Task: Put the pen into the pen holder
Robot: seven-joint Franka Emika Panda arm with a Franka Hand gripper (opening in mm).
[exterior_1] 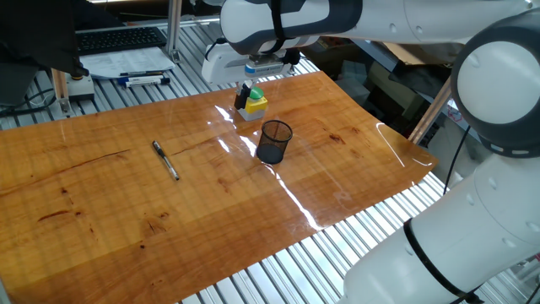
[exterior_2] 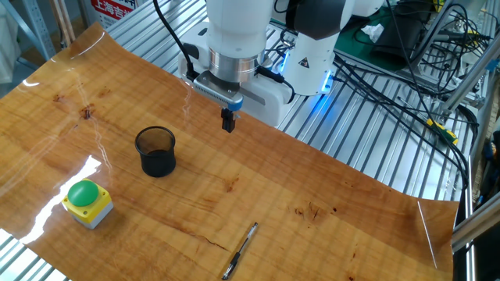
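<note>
Pen: you see it lying flat on the wooden worktop, close to the front edge in the other fixed view. Nothing touches it.
Yellow box with green button: it stands near the corner of the worktop, just a little apart from the cup. It is not part of your task.
Pen holder: the black mesh cup stands upright and looks empty. It is well apart from the pen.
Hand: it hangs high above the worktop, near the cup, with nothing in it. The two fingers seem close together, a narrow gap at most; from these views you cannot be fully sure.
Marker: a white-and-blue one lies off the worktop on the metal frame, beside papers. Leave it.
Done so far: as I judge, nothing of the task. The pen is not grasped and the cup holds nothing.
Left for you: bring the hand over the pen, widen the fingers, grasp it, carry it to the cup, and drop it in.
</note>
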